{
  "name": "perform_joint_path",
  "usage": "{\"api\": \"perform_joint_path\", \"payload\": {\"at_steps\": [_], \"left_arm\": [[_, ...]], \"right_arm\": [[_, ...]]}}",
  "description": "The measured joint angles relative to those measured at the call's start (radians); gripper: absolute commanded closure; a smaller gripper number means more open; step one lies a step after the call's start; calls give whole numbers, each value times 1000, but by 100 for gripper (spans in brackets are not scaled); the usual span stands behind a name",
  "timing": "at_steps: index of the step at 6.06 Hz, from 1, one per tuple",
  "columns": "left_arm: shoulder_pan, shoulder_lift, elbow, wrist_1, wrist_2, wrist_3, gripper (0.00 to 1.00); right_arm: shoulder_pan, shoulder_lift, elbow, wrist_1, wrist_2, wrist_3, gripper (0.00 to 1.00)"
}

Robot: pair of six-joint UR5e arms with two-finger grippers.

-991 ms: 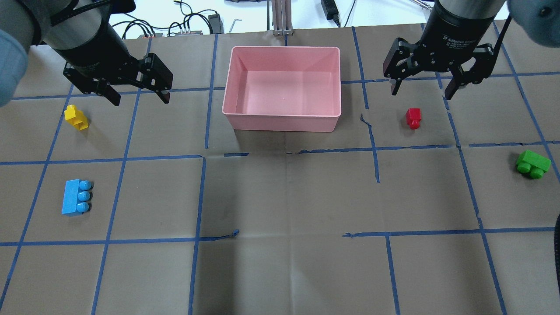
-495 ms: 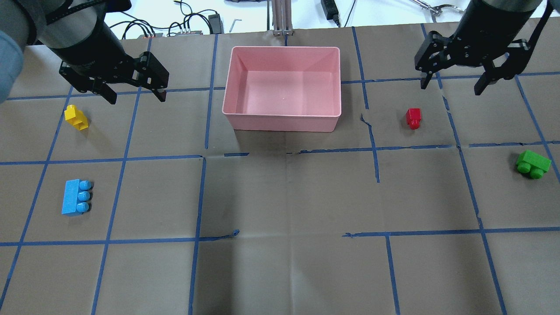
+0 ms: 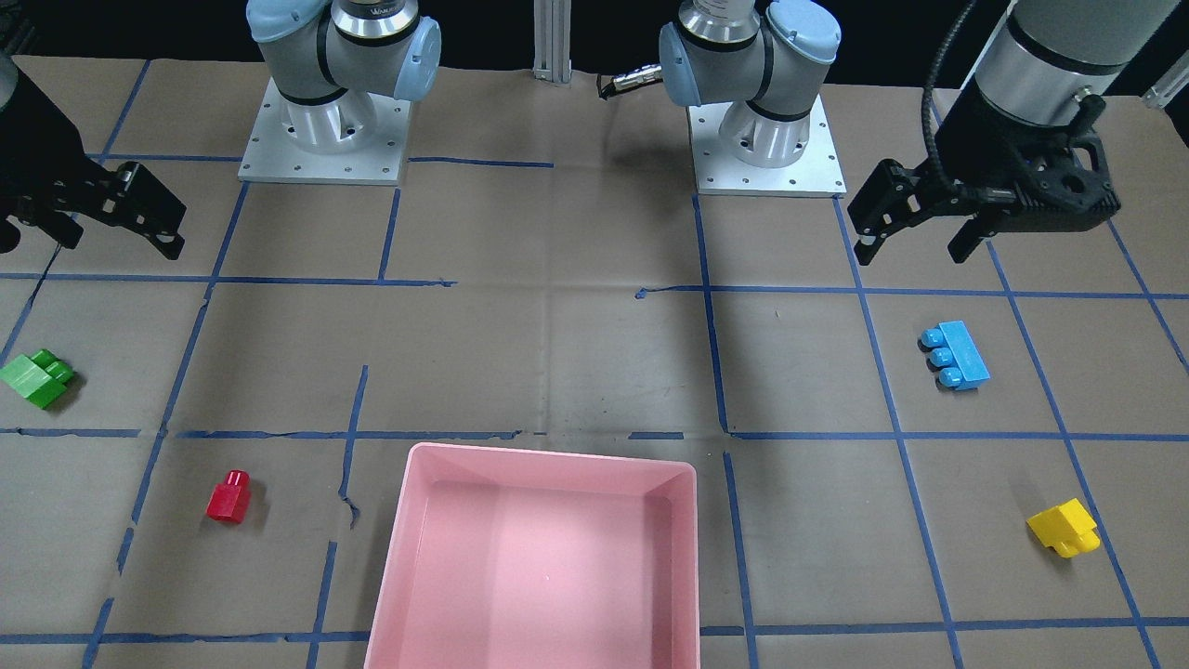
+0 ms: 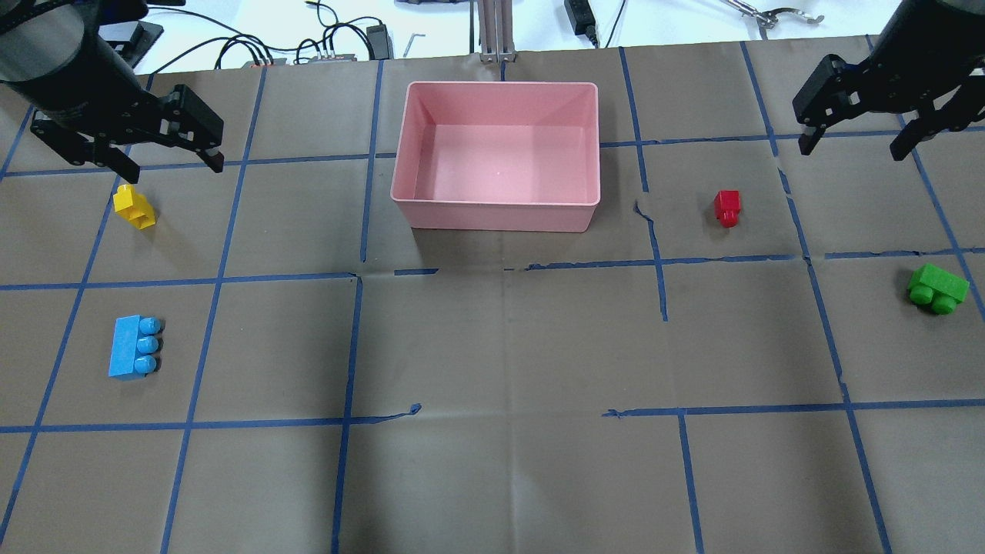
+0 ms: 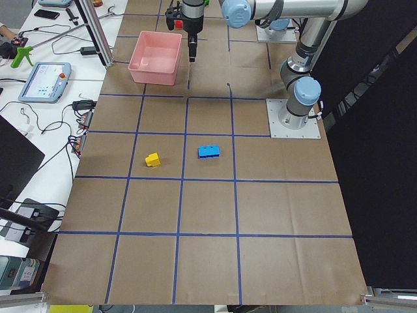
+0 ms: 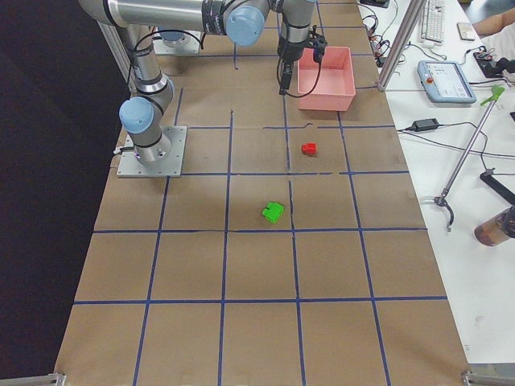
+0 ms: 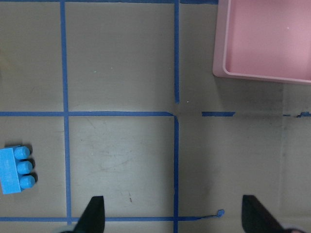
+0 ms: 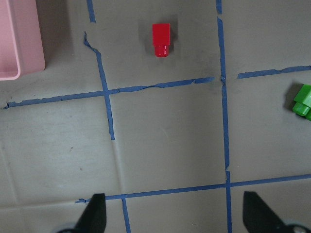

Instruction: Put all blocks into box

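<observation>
Fingers (image 4: pixel 215 158) spread, empty — left gripper (image 4: pixel 171 160) on side of yellow (image 4: pixel 133 208), blue (image 4: pixel 131 346); right gripper (image 4: pixel 852 146) by red (image 4: pixel 726 208), green (image 4: pixel 936 288). All four on table outside central box (image 4: pixel 492 217) — likely two per arm.

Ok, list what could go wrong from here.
The small yellow plastic brick, on the open left gripper's side, lies on its side, so a grip across its studs might slip. With both arms feeding the pink plastic tray, the right gripper could meet the left there.
</observation>
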Motion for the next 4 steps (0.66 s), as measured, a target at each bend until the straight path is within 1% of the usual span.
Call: {"api": "perform_joint_path", "payload": {"at_steps": [2, 3, 4], "left_arm": [[174, -56, -36, 15, 26, 135, 2], [242, -94, -67, 55, 28, 212, 2], [302, -130, -115, 130, 27, 282, 2]], "right_arm": [[-97, 19, 0, -41, -5, -34, 0], [-173, 41, -2, -82, -26, -30, 0], [-253, 74, -2, -132, -46, -10, 0]]}}
